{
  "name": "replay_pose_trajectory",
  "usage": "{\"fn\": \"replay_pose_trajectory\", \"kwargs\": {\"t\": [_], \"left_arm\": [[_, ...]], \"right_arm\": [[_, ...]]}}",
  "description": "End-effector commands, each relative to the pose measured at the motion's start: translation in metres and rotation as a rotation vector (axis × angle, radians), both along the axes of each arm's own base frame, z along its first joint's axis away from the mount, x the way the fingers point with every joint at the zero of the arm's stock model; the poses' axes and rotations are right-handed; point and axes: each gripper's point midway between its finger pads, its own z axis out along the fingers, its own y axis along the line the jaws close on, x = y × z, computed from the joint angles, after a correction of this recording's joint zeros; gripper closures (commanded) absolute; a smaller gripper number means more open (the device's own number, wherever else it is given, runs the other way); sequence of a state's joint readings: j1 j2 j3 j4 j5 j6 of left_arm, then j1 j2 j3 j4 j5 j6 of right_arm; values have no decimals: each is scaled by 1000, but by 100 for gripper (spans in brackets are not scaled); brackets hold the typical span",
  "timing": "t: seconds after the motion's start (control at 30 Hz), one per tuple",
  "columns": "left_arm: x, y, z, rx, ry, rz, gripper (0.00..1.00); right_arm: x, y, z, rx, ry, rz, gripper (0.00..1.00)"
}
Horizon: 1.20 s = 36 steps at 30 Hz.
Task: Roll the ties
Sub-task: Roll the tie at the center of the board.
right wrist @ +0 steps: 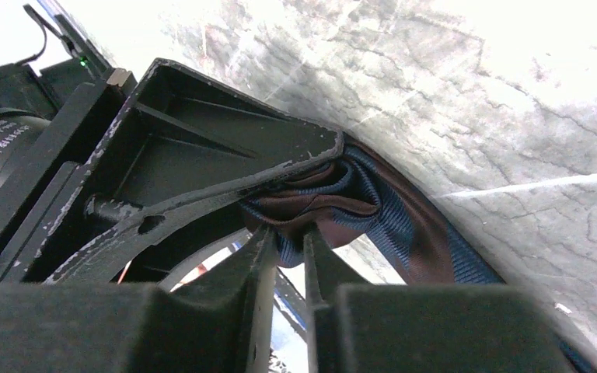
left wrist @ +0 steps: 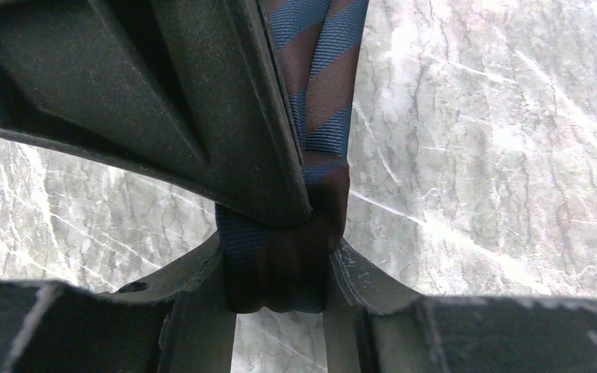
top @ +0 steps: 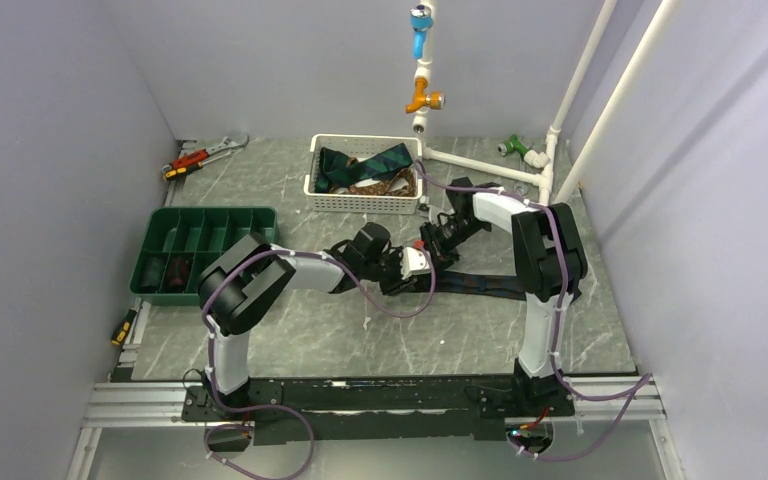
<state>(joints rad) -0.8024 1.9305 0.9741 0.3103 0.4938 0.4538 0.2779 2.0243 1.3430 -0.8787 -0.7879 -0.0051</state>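
Observation:
A navy and brown striped tie (top: pixel 490 285) lies across the table middle, and its left end is bunched up where both grippers meet. In the left wrist view my left gripper (left wrist: pixel 280 264) is shut on a thick folded wad of the tie (left wrist: pixel 322 85), and the strip runs up and away over the marble. My right gripper (right wrist: pixel 289 237) has its tips nearly together, pinching a small fold of the tie (right wrist: pixel 404 225). The left gripper's black body (right wrist: pixel 202 148) sits right against that fold. From above, the left gripper (top: pixel 400 265) and right gripper (top: pixel 428 255) almost touch.
A white basket (top: pixel 360 203) at the back holds more ties (top: pixel 360 165). A green divided tray (top: pixel 205 215) on the left has dark rolls (top: pixel 165 270) in its near cells. A wrench and red pliers (top: pixel 205 155) lie back left. White pipes (top: pixel 480 165) cross back right.

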Motion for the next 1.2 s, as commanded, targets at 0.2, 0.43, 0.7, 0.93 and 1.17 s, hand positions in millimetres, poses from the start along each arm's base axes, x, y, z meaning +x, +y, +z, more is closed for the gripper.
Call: {"fn": "replay_pose_trajectory", "kwargs": {"t": [0.2, 0.43, 0.7, 0.93, 1.17], "left_arm": [[-28, 49, -65, 253, 141, 9, 52], [-16, 19, -20, 0, 94, -48, 19], [-10, -14, 0, -188, 110, -103, 18], [-1, -40, 4, -251, 181, -93, 20], [-16, -41, -1, -245, 131, -155, 20]], "right_arm": [[10, -38, -39, -172, -46, 18, 100], [12, -62, -61, -274, -65, 8, 100], [12, -76, -70, -354, -96, 18, 100], [2, -78, -74, -373, -101, 35, 100], [15, -68, -84, -372, -107, 29, 100]]}}
